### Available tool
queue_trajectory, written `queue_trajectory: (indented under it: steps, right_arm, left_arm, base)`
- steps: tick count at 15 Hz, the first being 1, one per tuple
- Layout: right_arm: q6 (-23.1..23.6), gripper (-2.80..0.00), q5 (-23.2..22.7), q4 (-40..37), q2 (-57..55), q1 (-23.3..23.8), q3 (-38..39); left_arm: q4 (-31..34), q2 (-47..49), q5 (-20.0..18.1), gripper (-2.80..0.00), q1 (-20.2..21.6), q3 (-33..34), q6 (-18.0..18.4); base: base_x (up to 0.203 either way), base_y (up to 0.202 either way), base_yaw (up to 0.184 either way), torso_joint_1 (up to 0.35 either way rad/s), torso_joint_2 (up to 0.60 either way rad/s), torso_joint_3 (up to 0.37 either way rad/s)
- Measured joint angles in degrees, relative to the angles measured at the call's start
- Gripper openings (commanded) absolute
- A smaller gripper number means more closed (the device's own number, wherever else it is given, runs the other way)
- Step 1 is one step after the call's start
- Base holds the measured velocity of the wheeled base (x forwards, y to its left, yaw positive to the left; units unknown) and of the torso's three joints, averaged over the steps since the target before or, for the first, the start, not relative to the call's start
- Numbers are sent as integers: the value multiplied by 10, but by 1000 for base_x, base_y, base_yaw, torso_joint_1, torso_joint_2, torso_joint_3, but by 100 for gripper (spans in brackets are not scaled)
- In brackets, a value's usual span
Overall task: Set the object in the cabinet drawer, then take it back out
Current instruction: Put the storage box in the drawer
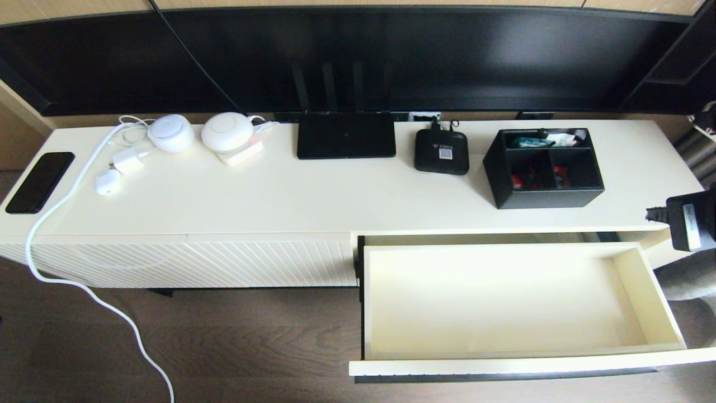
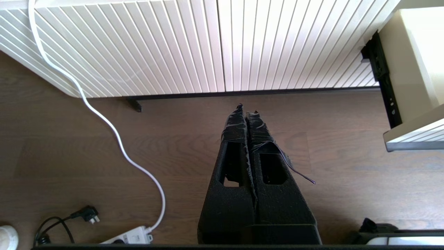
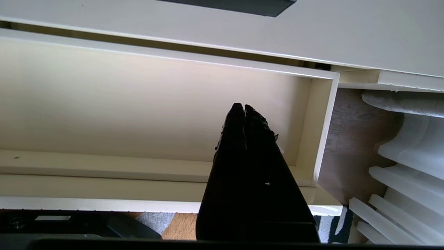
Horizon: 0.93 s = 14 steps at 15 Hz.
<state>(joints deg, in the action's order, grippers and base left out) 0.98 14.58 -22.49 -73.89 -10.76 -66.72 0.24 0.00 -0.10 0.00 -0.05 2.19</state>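
The black organiser box [image 1: 542, 168] stands on the cabinet top at the right, with red packets in its square compartments and a green one in the long one. Below it the cream drawer [image 1: 503, 302] is pulled fully out, and its smooth interior [image 3: 138, 104] holds nothing. My right gripper [image 3: 244, 107] is shut and empty, hovering over the drawer's right end; its arm [image 1: 691, 218] shows at the right edge of the head view. My left gripper [image 2: 247, 109] is shut and empty, low over the wooden floor in front of the ribbed panel, out of the head view.
On the cabinet top are a flat router with antennas [image 1: 345, 134], a small black device [image 1: 441, 151], two round white devices [image 1: 170, 132], chargers and a phone [image 1: 39, 182]. A white cable [image 1: 84, 285] hangs to a power strip [image 2: 130, 236] on the floor. The ribbed panel [image 1: 224, 260] is shut.
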Motion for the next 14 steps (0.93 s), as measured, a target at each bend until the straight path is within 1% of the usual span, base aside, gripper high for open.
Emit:
queue_trajectory:
  steps: [1,5,9,11,14]
  right_arm:
    - [-3,0,1,0,-5,0,-6]
    - [-13,0,0,1,-38,-5,-40]
    - [-57,0,-1,5,-90,-10,-68]
    - [-61,0,1,6,-110,-12,-87]
    - [-79,0,0,7,-144,-12,-135]
  left_arm:
    - [0,0,0,-280,0,0,0]
    - [0,0,0,-280,0,0,0]
    - [0,0,0,-280,0,0,0]
    - [0,0,0,-280,0,0,0]
    - [0,0,0,-280,0,0,0]
  base:
    - [0,0,0,0,0,0]
    - [0,0,0,0,0,0]
    - [0,0,0,0,0,0]
    - [0,0,0,0,0,0]
    - [0,0,0,0,0,0]
